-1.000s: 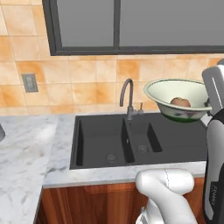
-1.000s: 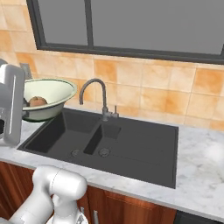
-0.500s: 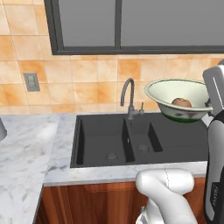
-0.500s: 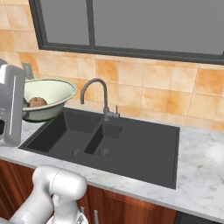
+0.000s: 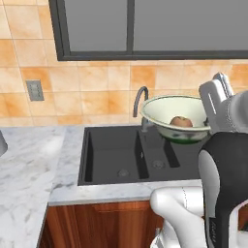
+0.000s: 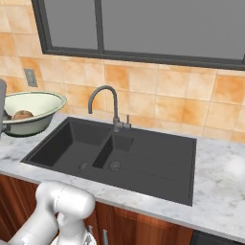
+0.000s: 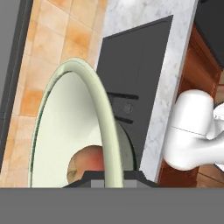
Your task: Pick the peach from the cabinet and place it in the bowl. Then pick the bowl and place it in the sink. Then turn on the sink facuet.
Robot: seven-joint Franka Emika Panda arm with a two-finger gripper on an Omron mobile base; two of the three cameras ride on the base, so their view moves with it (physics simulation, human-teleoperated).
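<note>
1. Hand (image 7: 107, 179) is clamped on the rim of the bowl (image 5: 180, 116), one finger inside and one outside, carrying it in the air with the peach (image 5: 181, 121) lying in its bottom.
2. Sink (image 5: 131, 152): the black two-basin sink is set in the marble tabletop (image 5: 29, 164); in the left base view the bowl hangs over its right basin at about 2 o'clock from the drains, just beside the sink facuet (image 5: 141, 104).
3. Step in hand, by my reading: bowl to sink, peach already loaded. Next the bowl must come down level into a basin, clear of the spout, before the hand lets go.
4. Against the earlier frames, the background has stayed put, so only the arm has moved; the bowl now sits more squarely over the sink.
</note>
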